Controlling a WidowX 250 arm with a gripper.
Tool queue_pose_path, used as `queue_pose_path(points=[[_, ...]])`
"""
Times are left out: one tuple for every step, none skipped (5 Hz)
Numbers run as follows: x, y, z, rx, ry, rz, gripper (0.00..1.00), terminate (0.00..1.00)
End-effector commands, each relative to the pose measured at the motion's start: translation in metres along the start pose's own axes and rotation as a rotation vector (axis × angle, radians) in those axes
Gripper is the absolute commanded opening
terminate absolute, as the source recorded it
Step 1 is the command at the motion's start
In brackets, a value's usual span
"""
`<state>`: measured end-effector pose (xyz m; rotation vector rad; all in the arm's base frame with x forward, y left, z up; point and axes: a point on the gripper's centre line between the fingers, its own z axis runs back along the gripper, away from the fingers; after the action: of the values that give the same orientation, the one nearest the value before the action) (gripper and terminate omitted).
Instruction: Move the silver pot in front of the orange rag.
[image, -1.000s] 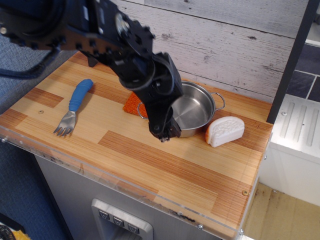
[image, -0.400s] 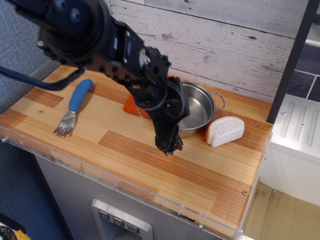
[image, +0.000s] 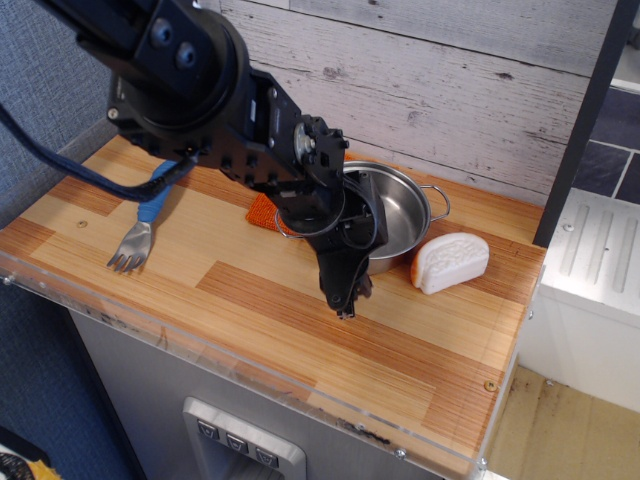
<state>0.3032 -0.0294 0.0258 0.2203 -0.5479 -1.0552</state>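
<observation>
In the single overhead view, a small round shiny stainless-steel pot (image: 393, 215) with thin wire loop handles is seen standing upright on the striped wooden countertop (image: 300, 320), near the whitewashed plank wall (image: 450, 80). A bright-orange knitted rag (image: 262, 210) is laid flat just beside the pot's left side, and most of it is hidden by the black robot arm (image: 200, 90). A white wedge-shaped block (image: 450, 262) is placed just to the right of the pot, close to its wall. The black gripper (image: 345, 295) is pointed downward in front of the pot, over bare wood; its jaws appear drawn close together with nothing between them, though the tip is too small for this to be told surely. A blue-handled metal fork (image: 135, 235) is seen well apart at the left, its handle partly covered by the arm.
</observation>
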Motion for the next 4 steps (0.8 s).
queue_pose_path(points=[[0.005, 0.009, 0.004, 0.034, -0.019, -0.02, 0.0, 0.0], [0.005, 0.01, 0.006, 0.038, -0.024, -0.019, 0.0, 0.0], [0.005, 0.012, 0.01, 0.041, -0.029, -0.018, 0.0, 0.0], [0.01, 0.022, 0.021, 0.059, -0.049, 0.015, 0.0, 0.0]])
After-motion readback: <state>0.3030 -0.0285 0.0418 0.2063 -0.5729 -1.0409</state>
